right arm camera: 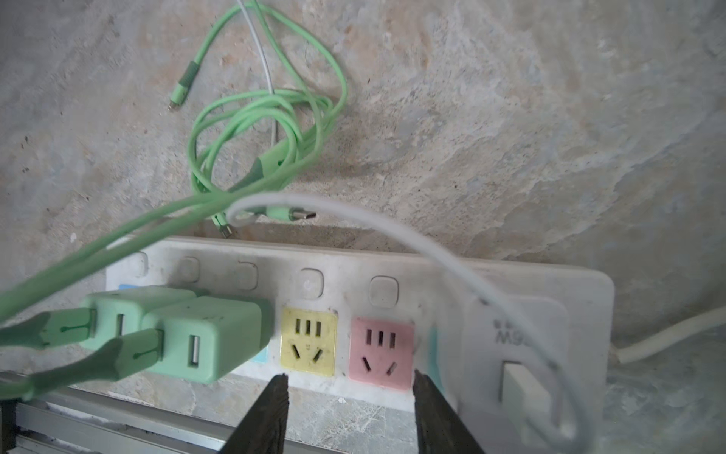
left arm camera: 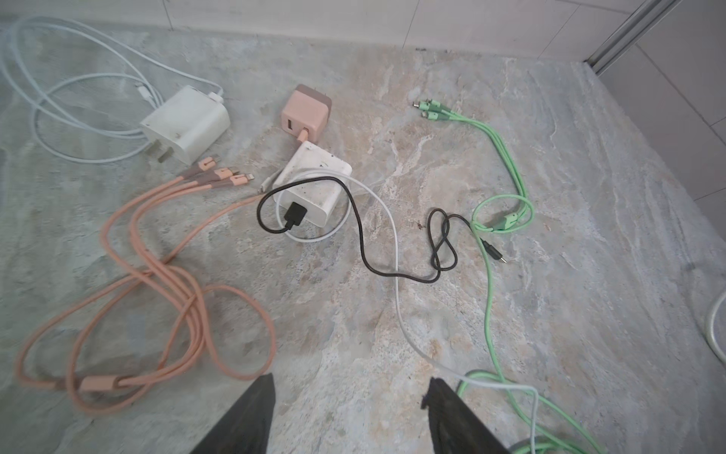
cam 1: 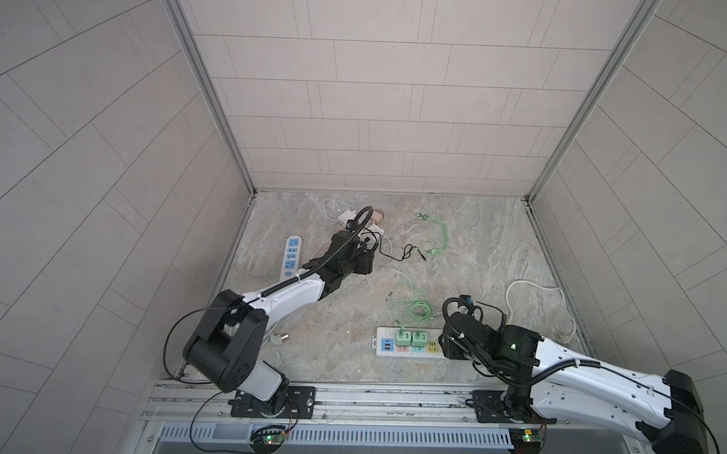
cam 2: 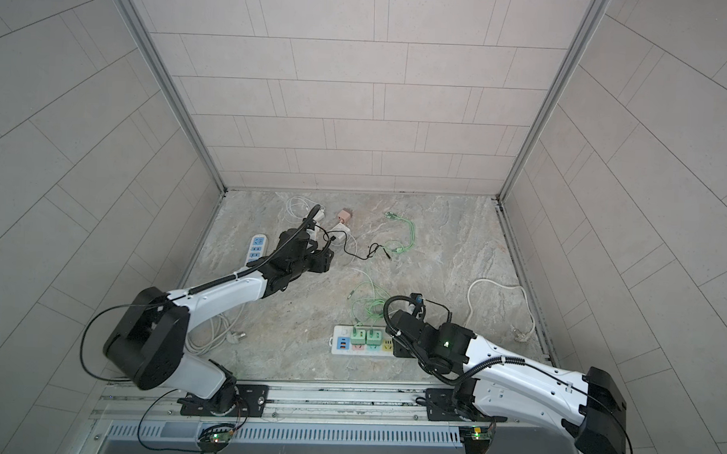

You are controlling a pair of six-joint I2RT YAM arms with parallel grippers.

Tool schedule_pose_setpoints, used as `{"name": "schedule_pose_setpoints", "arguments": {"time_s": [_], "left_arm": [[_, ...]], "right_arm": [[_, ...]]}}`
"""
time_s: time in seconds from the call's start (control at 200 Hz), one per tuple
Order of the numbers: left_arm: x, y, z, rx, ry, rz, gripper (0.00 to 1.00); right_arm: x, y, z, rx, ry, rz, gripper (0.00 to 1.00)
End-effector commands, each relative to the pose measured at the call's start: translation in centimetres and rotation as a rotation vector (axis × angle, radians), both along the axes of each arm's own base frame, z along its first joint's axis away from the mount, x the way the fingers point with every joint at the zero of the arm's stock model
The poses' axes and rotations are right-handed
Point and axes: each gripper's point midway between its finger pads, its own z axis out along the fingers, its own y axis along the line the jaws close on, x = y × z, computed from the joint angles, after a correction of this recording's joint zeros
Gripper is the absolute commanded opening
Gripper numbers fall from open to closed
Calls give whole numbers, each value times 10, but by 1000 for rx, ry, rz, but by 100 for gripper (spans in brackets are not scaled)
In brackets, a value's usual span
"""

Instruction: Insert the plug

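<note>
Pink charger (left arm camera: 305,114) lies on the worktop (left arm camera: 510,314) beyond the open, empty left claw (left arm camera: 349,389): probably light, rigid, slick; pinch its flat sides. Right claw (right arm camera: 349,381) stands open, empty, at the strip (right arm camera: 345,267).

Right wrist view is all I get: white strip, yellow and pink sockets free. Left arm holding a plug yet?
Observer: No, the left gripper is open and empty.
Operator: What's ahead of it?
Observer: A white cube charger with a black cable plugged in, lying loose, in no socket.
Operator: Another strip anywhere?
Observer: Yes, a white oval strip with blue sockets, left of the left gripper in both top views.
</note>
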Motion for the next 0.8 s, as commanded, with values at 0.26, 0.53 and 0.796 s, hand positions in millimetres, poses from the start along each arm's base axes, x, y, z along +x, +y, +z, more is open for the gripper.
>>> {"name": "schedule_pose_setpoints", "arguments": {"time_s": [0.26, 0.53, 0.796], "left_arm": [[68, -13, -53, 165, 211, -67, 64], [96, -1, -60, 242, 191, -29, 64], [105, -8, -60, 225, 153, -62, 65]], "right_arm": [[-13, 2, -23, 14, 77, 41, 51], [-15, 0, -30, 4, 103, 49, 51], [-18, -1, -35, 8, 126, 58, 51]]}}
